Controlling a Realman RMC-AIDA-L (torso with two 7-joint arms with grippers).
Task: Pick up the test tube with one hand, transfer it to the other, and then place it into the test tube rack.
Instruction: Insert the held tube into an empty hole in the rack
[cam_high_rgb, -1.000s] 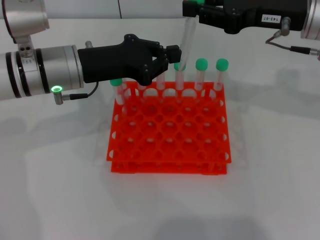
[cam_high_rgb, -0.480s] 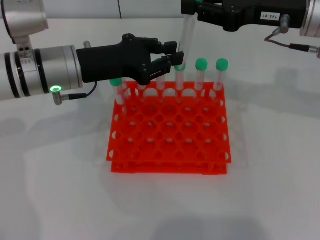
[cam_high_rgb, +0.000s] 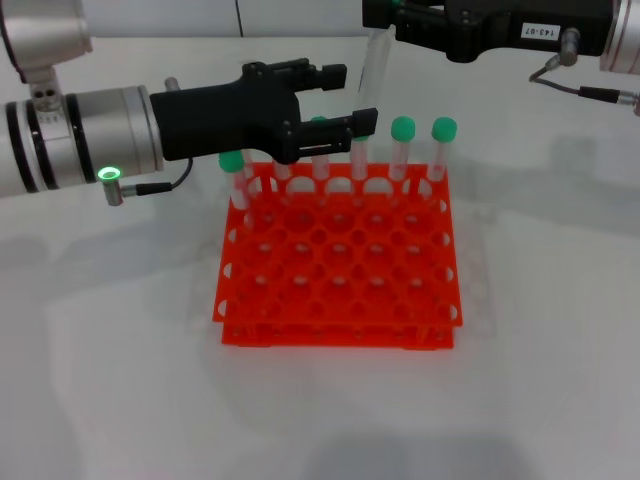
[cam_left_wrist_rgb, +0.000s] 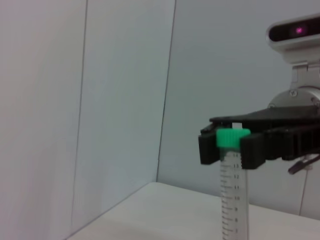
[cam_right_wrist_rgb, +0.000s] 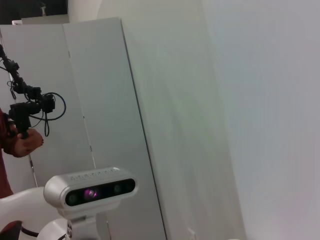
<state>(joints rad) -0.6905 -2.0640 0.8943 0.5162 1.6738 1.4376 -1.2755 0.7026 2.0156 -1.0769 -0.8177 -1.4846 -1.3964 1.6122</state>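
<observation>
A: Starting at the left, what is that arm doing?

B: The left gripper (cam_high_rgb: 340, 98) reaches in sideways over the back row of the rack (cam_high_rgb: 340, 262), fingers spread apart with nothing between them. One prong sits above, one below, bracketing the lower part of the hanging tube. I'd judge it is standing off from the tube, either just after letting go or lining up.

A: So where is the tube itself?

B: The test tube (cam_high_rgb: 372, 72) hangs upright above the rack's back row, clear of the holes. The right gripper (cam_high_rgb: 385, 18), the one with the white label, is clamped on it just under the green cap; the left wrist view shows the prongs pinching either side there. Held by the top, its round bottom is free to go into a hole.

A: And the rack?

B: It sits on the white table (cam_high_rgb: 540, 380) beneath both grippers, with other green-capped tubes (cam_high_rgb: 403, 145) standing along the back row. An open hole below looks like the likely target.
</observation>
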